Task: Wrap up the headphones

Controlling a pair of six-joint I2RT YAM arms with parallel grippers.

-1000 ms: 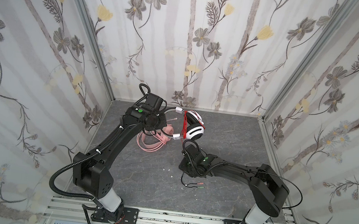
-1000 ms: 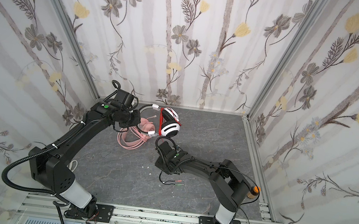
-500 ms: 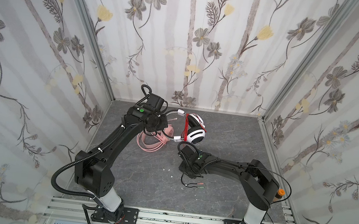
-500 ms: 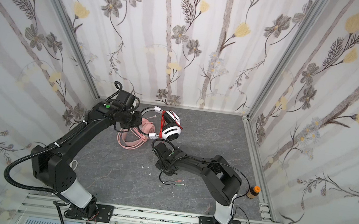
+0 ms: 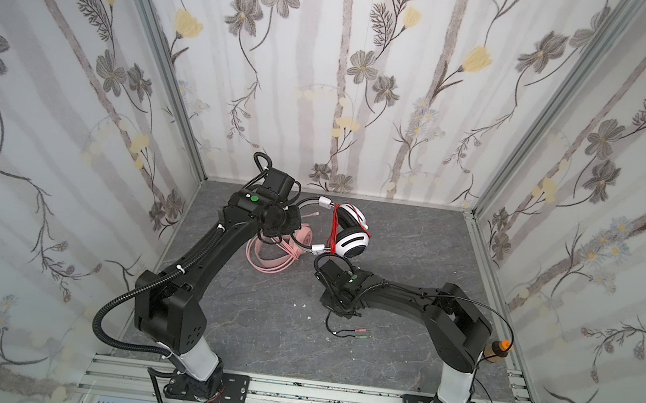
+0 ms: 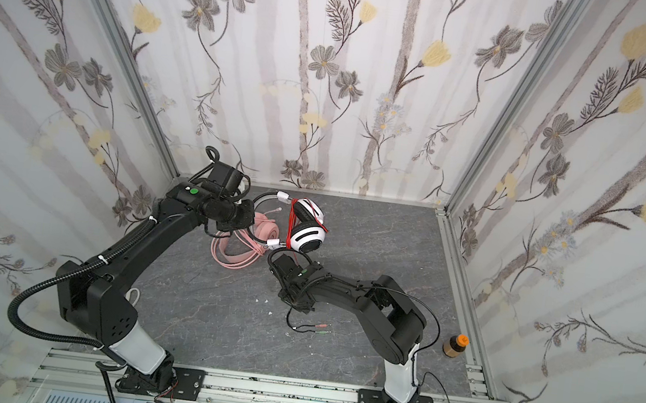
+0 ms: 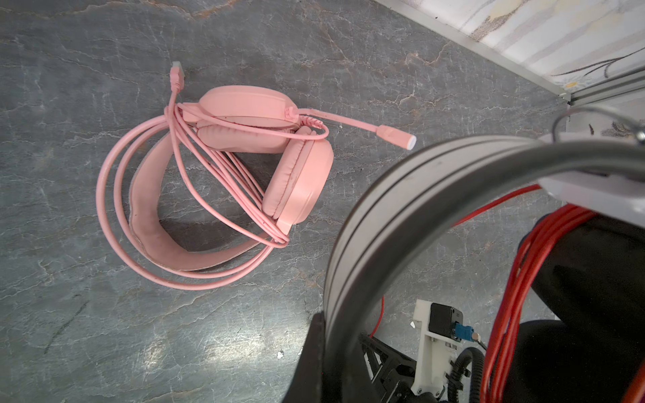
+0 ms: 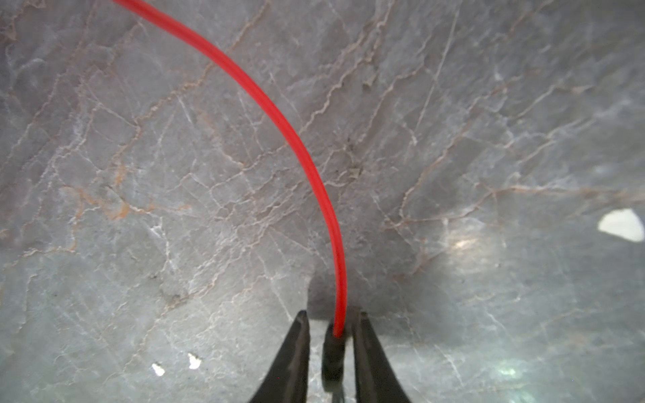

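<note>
The light white-and-black headset (image 5: 350, 235) is held above the bench (image 5: 412, 243) by the left hand (image 5: 295, 222), clamped on its stiff headband, while the limp red cable (image 8: 279, 118), likely slippery, is straddled by the right hand (image 8: 331, 324), narrowly apart, best pinched at the black sleeve (image 8: 333, 352).

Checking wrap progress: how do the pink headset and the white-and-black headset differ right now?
The pink headset lies free on the table; the white-and-black headset is held by its headband in the left gripper. The pink cable is looped around the pink headset; the red cable is only partly wound on the white-and-black headset, its tail between the right gripper's fingers. Both are over-ear.
</note>
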